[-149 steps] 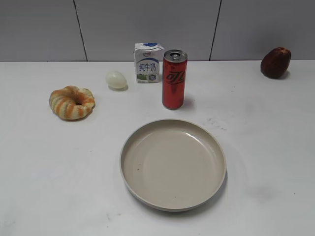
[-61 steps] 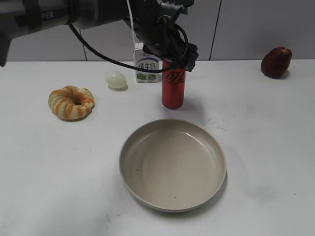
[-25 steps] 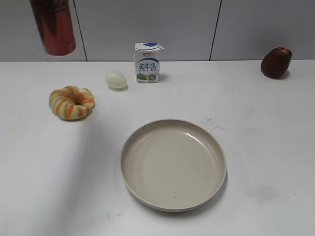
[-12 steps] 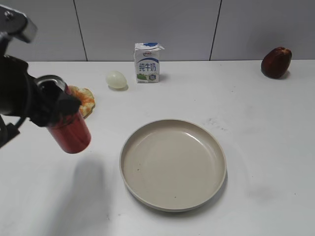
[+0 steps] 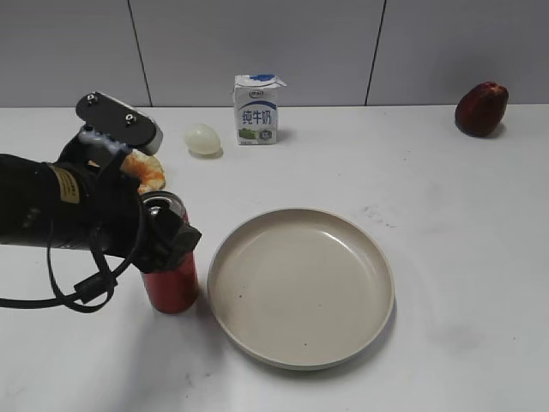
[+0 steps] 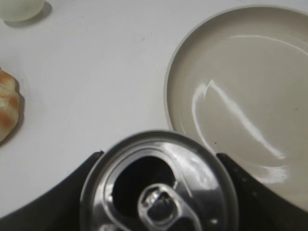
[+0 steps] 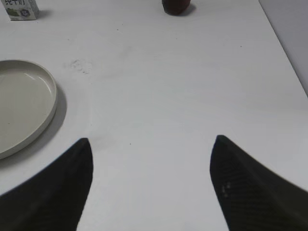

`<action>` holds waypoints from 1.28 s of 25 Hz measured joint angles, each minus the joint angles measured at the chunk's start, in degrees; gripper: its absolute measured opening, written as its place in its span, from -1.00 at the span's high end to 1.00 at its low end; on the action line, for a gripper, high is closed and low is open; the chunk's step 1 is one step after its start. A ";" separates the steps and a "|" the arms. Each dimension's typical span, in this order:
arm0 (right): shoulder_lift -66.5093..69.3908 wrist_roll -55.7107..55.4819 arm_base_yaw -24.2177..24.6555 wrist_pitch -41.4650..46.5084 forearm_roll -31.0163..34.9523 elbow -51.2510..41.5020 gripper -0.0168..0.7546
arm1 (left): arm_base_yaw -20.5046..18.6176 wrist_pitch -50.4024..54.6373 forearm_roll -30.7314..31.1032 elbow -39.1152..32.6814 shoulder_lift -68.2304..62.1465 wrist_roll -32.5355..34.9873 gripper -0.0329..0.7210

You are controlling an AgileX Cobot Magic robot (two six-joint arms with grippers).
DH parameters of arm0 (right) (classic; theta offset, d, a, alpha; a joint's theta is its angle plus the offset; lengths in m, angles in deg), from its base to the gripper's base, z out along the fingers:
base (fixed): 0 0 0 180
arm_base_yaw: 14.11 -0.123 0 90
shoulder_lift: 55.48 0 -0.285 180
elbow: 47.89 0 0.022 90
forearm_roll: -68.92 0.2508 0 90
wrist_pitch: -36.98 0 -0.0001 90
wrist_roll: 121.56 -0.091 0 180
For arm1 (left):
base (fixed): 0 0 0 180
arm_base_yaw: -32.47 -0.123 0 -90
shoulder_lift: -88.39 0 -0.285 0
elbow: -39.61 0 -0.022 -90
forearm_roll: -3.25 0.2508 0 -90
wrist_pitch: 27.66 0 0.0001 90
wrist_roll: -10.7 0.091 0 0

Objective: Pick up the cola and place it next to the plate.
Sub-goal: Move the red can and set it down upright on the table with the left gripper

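Observation:
The red cola can (image 5: 170,281) stands upright on the white table just left of the beige plate (image 5: 302,286). My left gripper (image 5: 165,238) is shut on the can's upper part. In the left wrist view the can's silver pull-tab top (image 6: 159,190) fills the bottom, with a dark finger on each side, and the plate's rim (image 6: 168,86) lies close to its right. My right gripper (image 7: 151,183) is open and empty over bare table, right of the plate's edge (image 7: 50,110); it does not show in the exterior view.
The orange-striped ring bread (image 5: 146,172) lies partly hidden behind my left arm. A pale egg (image 5: 202,138) and a white-and-blue milk carton (image 5: 256,109) stand at the back. A dark red fruit (image 5: 481,109) sits at the back right.
My left gripper has carried the cola from behind the plate, up and to the left, then down onto the table beside the plate's left rim.

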 joint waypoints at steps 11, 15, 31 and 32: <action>0.00 0.00 0.00 0.00 0.00 0.00 -0.52 | 0.00 -1.29 -1.52 0.00 -0.25 0.00 -0.45; 0.00 0.00 0.00 0.00 0.00 0.00 -0.52 | 0.00 -0.16 -1.80 -0.06 0.12 0.00 -0.79; 0.00 0.00 0.00 0.00 0.00 0.00 -0.52 | -16.74 27.71 0.15 13.86 20.51 0.00 -0.80; 0.00 0.00 0.00 0.00 0.00 0.00 -0.52 | -19.10 30.96 0.54 16.37 20.51 0.00 -0.78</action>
